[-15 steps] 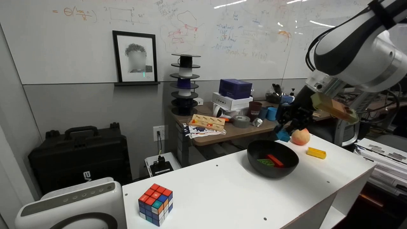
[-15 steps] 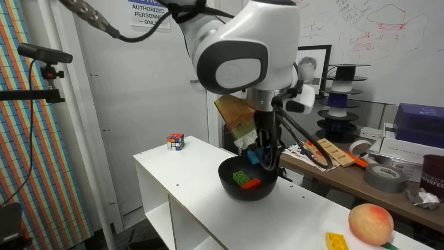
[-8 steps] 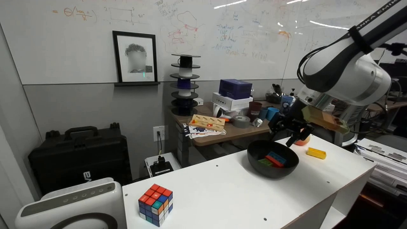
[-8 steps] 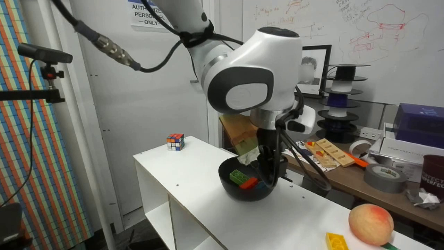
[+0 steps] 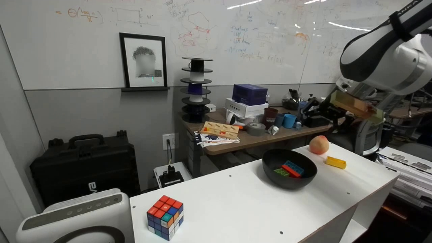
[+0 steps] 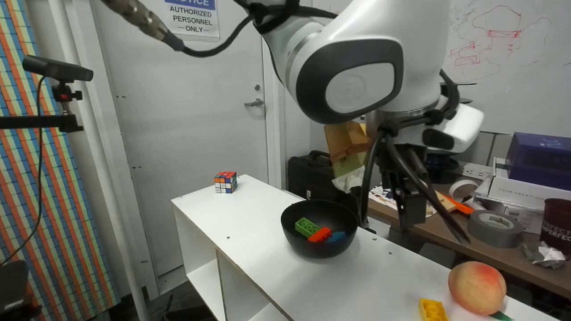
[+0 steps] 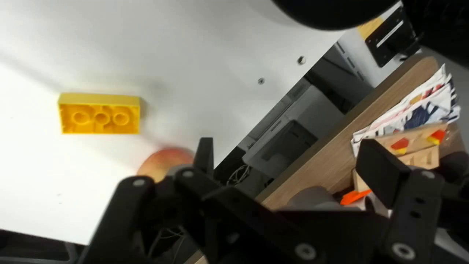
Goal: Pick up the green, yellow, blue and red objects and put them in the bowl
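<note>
Raised and moved away from the bowl [image 6: 316,252] since half a second ago, our gripper [image 7: 285,146] is spread wide, released. We read "AUTHORIZED PERSONNEL ONLY" on a sign [image 6: 192,20], "PERFECT" on a cup [image 6: 555,223] and a partial "ANKA" on the arm [image 5: 388,60]. Our blue block [image 6: 336,236], red block [image 6: 320,235] and green block [image 6: 307,227] lie in the bowl; the yellow block [image 7: 99,113] sits near a peach [image 6: 476,287] on the white surface [image 5: 219,199], below and well apart from the gripper.
</note>
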### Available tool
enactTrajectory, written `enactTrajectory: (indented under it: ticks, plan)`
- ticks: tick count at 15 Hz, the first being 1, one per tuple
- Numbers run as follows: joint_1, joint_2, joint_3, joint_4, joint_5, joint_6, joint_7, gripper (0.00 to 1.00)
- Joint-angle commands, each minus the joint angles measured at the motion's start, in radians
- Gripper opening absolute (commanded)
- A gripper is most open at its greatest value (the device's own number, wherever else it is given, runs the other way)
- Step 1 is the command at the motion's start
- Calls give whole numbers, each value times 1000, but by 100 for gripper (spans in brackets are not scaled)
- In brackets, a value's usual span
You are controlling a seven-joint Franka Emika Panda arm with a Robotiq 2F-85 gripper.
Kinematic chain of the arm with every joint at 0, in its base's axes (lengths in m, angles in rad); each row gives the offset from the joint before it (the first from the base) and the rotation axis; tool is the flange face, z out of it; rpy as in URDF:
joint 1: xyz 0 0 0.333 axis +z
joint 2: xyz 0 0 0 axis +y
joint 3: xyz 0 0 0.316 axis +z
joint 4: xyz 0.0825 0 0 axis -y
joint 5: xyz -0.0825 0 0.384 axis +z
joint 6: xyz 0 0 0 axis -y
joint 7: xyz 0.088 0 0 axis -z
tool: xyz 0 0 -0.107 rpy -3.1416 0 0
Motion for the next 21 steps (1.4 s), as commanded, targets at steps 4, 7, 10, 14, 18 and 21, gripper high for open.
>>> enactTrajectory:
  ticks: [4, 7, 10, 14, 18, 21]
  plan:
    - [37, -44, -164, -47, -19, -78, 266, 100]
    - [13, -44, -180, -21, -72, -168, 202, 100]
    - [-14, -39, -161, 16, -137, -208, 70, 100]
    - [-31, -18, -126, 64, -188, -251, -90, 100]
    - [-59, -21, -78, 64, -212, -283, -272, 100]
    - [-108, -29, -41, 64, -211, -340, -446, 100]
